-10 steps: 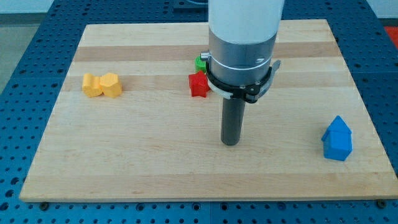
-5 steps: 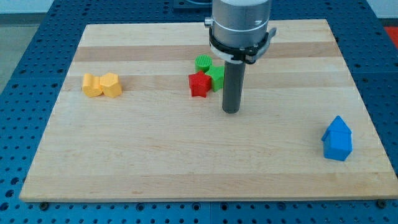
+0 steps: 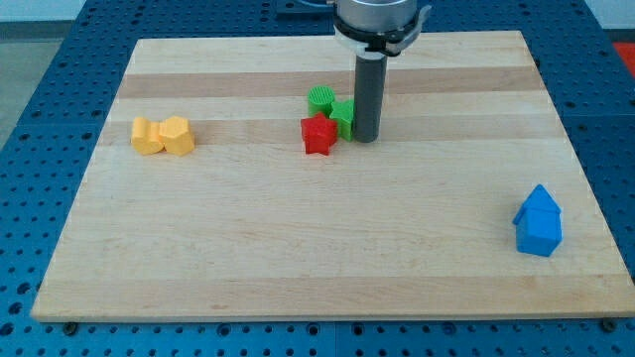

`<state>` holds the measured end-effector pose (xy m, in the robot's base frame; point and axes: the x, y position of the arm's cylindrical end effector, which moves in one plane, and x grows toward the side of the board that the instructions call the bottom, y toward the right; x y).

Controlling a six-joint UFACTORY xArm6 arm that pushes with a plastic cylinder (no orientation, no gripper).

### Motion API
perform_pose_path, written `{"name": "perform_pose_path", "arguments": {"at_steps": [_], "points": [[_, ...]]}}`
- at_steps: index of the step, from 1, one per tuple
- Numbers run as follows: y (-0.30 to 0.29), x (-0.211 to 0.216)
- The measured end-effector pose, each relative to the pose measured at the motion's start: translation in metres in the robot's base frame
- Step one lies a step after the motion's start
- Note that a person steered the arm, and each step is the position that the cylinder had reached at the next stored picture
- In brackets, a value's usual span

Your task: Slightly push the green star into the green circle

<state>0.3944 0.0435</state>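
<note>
There are no jaws on this arm to stand apart or together, so it holds nothing; it ends in a plain dark rod (image 3: 366,94), and my tip (image 3: 365,138) rests on the wooden board (image 3: 298,258) a little above the middle of the frame, just right of centre. The tip sits right against the right side of the green star (image 3: 342,117); whether it truly touches or is only just beside it I cannot tell, since the rod covers that edge.

The green star lies in the upper middle of the frame, pressed into a tight cluster. To its upper left, touching it, is the green circle (image 3: 320,98). To its lower left, also touching, is the red star (image 3: 317,134). All three sit huddled together to the left of the rod.

Well apart, at the left of the frame, two yellow blocks (image 3: 163,135) stand side by side and touching, their shapes too rounded to name with confidence. At the lower right, near the board's edge, are two blue blocks touching, a triangle behind a cube, apart from the others. The board lies on a blue perforated table (image 3: 40,119).
</note>
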Motion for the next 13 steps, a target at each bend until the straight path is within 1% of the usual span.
{"name": "perform_pose_path", "arguments": {"at_steps": [2, 4, 5, 7, 8, 10, 11, 12, 13], "points": [[0.000, -0.008], [0.000, -0.052], [0.000, -0.064], [0.009, -0.061], [0.015, -0.048], [0.015, -0.047], [0.000, -0.079], [-0.063, -0.143], [-0.139, -0.156]]}}
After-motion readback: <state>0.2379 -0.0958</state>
